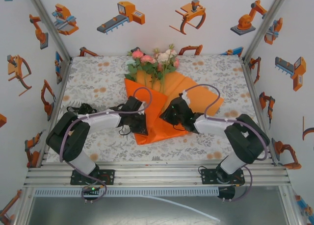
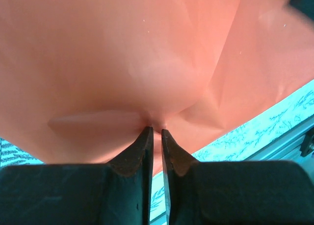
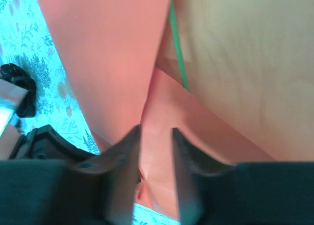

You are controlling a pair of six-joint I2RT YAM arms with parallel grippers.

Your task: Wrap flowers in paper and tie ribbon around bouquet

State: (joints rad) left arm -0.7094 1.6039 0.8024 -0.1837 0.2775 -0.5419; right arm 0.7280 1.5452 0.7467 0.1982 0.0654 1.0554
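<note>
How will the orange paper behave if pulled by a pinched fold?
Probably floppy: the orange paper puckers where the left gripper nips it. Likely keeps creases; its folds look sharp from above. Seems thin, so tugging may shift the flowers lying on it.

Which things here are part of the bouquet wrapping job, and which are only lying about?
Part of the job:
- flowers
- orange paper
- black ribbon, in a loose heap at the left

Only lying about:
- floral tablecloth
- robot stickers on the walls
</note>
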